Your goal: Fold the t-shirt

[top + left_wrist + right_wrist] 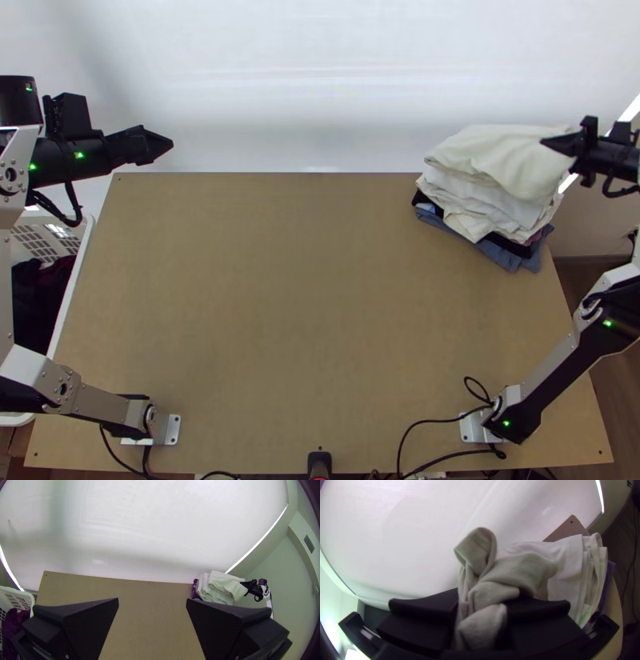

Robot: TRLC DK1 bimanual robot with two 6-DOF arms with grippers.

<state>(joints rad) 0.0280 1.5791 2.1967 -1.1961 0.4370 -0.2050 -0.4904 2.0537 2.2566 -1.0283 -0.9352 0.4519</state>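
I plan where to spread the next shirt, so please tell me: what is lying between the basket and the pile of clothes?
Only bare table lies between the basket and the pile, in the top view.

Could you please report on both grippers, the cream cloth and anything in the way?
Left gripper open, near table's far left corner. Right gripper shut on cream cloth, bunched where gripped. Close beneath cloth: stack of folded garments.

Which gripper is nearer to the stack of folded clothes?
The right. The right gripper is right at the stack, pinching the cream cloth on top; the left gripper is on the opposite side, by the table's far left corner.
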